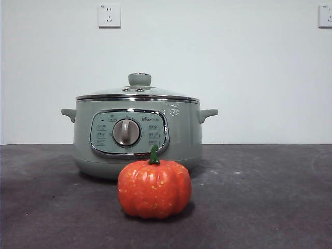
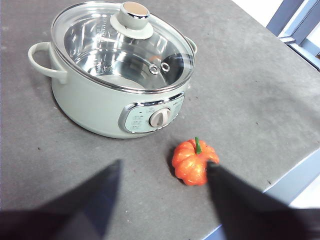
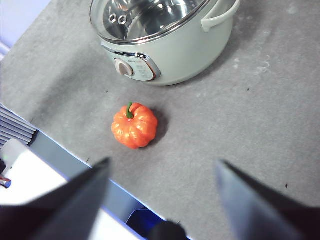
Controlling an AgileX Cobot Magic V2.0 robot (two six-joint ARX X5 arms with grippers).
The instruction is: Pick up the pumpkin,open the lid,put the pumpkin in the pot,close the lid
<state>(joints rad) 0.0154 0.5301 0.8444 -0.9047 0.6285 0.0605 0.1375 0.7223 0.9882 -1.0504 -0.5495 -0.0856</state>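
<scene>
The orange-red pumpkin [image 1: 154,188] with a green stem stands on the dark grey table in front of the sage-green pot [image 1: 136,136]. The glass lid [image 1: 137,93] with its green knob rests closed on the pot. No arm shows in the front view. In the left wrist view my left gripper [image 2: 162,180] is open and empty, high above the table, with the pumpkin [image 2: 194,162] by one jaw and the pot [image 2: 111,95] and lid [image 2: 122,45] beyond. In the right wrist view my right gripper [image 3: 161,172] is open and empty above the pumpkin [image 3: 134,125] and pot [image 3: 167,47].
The table's front edge [image 3: 75,160] runs close to the pumpkin, with a drop and some clutter beyond it. A white wall with sockets [image 1: 109,15] stands behind the pot. Dark bare tabletop [image 1: 270,197] lies on both sides of the pot.
</scene>
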